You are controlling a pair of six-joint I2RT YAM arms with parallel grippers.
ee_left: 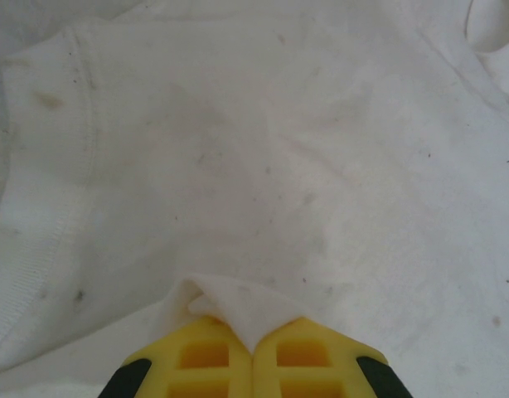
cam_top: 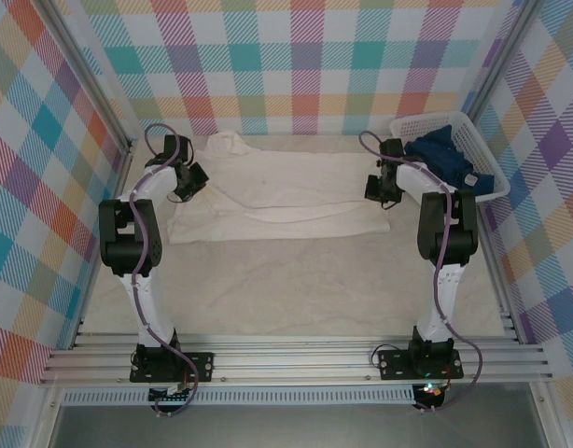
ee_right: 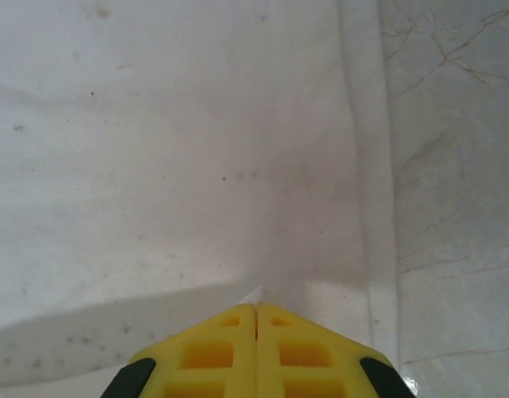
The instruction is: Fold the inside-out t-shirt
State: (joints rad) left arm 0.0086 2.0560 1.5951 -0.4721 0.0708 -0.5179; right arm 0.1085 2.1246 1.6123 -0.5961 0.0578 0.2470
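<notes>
Top external view: the desk (cam_top: 296,289) carries the inside-out t-shirt (cam_top: 286,191), spread flat between both sets of fingers. A white basket (cam_top: 482,140) holding a dark blue garment (cam_top: 445,154) sits just right of the right fingers (ee_right: 238,348), which are closed on a sliver of shirt. The left fingers (ee_left: 230,356) pinch a fold of it.

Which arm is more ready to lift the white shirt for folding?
Probably the left. The left gripper is shut on a clear pinch of the t-shirt. The right gripper, shut at the shirt's edge, shows only a sliver of cloth, so its hold looks weaker.
</notes>
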